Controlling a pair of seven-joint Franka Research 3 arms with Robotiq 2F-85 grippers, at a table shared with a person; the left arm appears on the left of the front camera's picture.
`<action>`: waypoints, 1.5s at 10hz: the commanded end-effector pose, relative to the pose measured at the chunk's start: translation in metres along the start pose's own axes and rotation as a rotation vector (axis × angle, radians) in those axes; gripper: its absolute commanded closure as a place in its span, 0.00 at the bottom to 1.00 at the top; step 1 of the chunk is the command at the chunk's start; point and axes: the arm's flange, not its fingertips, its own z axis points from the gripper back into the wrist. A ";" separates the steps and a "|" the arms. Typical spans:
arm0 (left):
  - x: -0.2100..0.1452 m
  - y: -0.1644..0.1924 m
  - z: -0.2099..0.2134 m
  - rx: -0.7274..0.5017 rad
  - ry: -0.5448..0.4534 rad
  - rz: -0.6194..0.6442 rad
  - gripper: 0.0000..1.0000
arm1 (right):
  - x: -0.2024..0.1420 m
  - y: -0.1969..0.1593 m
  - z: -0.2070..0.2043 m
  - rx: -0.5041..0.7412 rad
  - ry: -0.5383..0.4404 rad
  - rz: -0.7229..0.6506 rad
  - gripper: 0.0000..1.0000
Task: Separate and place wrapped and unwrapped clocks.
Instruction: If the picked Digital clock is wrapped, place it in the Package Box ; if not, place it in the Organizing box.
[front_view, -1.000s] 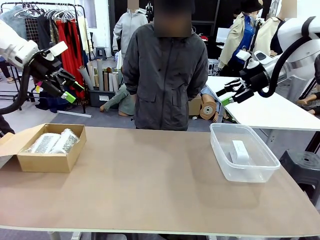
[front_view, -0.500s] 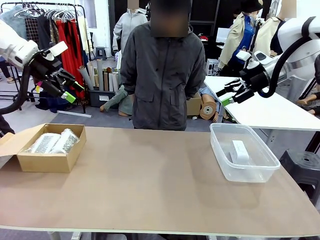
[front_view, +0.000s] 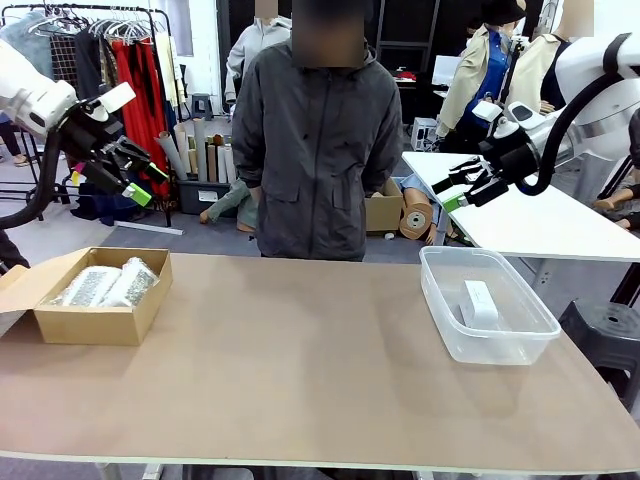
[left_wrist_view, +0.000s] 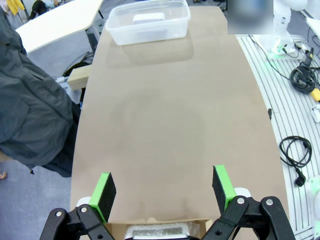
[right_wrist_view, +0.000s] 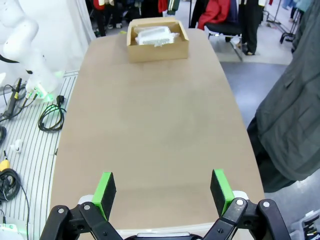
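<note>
Front view shows my left gripper (front_view: 138, 172) raised high above the worktop's (front_view: 300, 350) left end, its green-padded fingers spread wide and holding nothing, while my right gripper (front_view: 462, 184) hangs in the air above the right end, also spread wide and empty. Near the left edge of the worktop sits a brown cardboard box (front_view: 95, 325) with its flaps open, and inside it lie the two wrapped clocks (front_view: 105, 284), lumpy white bubble-wrap bundles side by side and touching. Near the right edge, toward the far corner, stands a clear plastic tub (front_view: 485, 305), and the unwrapped clock (front_view: 479, 302), a smooth white block, rests on its floor. A person in a dark grey jacket (front_view: 315, 150) stands at the far edge, about the middle. From my left wrist I look down the length of the worktop past my own green pads (left_wrist_view: 106, 189), which stand far apart with bare brown surface between them; the tub with the white block is at the far end. From my right wrist the fingers are likewise far apart, and the box with the bundles lies at the opposite end.
</note>
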 end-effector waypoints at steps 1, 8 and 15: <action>0.001 -0.002 0.000 0.003 -0.001 -0.003 0.00 | 0.001 -0.001 0.000 -0.008 0.001 0.002 0.00; 0.001 -0.002 0.000 0.003 -0.001 -0.003 0.00 | 0.001 -0.001 0.000 -0.008 0.001 0.002 0.00; 0.001 -0.002 0.000 0.003 -0.001 -0.003 0.00 | 0.001 -0.001 0.000 -0.008 0.001 0.002 0.00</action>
